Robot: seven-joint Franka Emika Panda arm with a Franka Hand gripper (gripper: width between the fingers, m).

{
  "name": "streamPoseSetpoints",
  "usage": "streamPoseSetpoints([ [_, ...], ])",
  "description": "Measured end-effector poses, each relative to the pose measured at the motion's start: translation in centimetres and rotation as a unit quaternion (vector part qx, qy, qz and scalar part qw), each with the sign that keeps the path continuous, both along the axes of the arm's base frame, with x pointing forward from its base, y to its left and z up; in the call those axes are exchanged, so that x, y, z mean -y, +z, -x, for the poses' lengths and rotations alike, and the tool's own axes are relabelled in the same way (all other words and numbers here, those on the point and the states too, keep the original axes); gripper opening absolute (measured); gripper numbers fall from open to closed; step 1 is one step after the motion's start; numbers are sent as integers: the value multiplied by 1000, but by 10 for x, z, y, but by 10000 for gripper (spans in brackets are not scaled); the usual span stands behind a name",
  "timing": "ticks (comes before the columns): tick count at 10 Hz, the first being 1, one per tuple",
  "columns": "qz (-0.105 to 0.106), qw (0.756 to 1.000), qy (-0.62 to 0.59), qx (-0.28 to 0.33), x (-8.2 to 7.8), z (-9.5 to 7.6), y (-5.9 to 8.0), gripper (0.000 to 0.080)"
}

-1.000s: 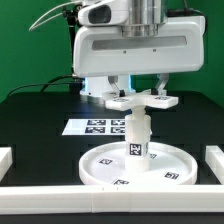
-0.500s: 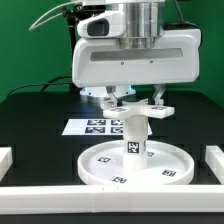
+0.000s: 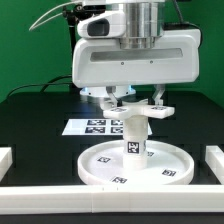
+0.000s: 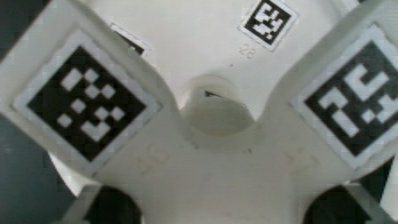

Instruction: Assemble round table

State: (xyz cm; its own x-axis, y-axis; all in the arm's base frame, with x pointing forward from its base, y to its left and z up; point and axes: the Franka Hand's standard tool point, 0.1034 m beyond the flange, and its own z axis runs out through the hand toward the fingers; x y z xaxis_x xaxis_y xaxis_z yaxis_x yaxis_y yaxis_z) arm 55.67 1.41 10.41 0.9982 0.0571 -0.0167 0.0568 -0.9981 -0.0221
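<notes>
Base (image 3: pixel 138 108) sits on top of upright leg (image 3: pixel 135 140), which stands at the centre of the disc (image 3: pixel 172 152), near the front of the black table (image 3: pixel 40 130). Gripper (image 3: pixel 137 97) pinches the base, one finger on either side. Wrist view: two base arms with square tags (image 4: pixel 89 90) and the upright leg below between them. No readable writing but a small printed number by the top tag. Marker board (image 3: pixel 92 127) lies flat behind the disc. Rails: left rail (image 3: pixel 5 158), right rail (image 3: pixel 214 160), and front rail (image 3: pixel 60 194) just beside the disc rim. The wide arm housing hides part of the green wall behind it.
</notes>
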Motion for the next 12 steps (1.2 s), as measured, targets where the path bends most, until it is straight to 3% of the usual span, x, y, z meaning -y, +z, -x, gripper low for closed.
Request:
streamPoseSetpoints([
  [6,0,1000,-11,0,0,0,0,446],
  [7,-4,998,-62,-1,-1,0,0,446],
  [9,-13,983,-181,-6,-3,0,-1,446],
  [12,-26,937,-349,-13,-9,0,-2,446],
])
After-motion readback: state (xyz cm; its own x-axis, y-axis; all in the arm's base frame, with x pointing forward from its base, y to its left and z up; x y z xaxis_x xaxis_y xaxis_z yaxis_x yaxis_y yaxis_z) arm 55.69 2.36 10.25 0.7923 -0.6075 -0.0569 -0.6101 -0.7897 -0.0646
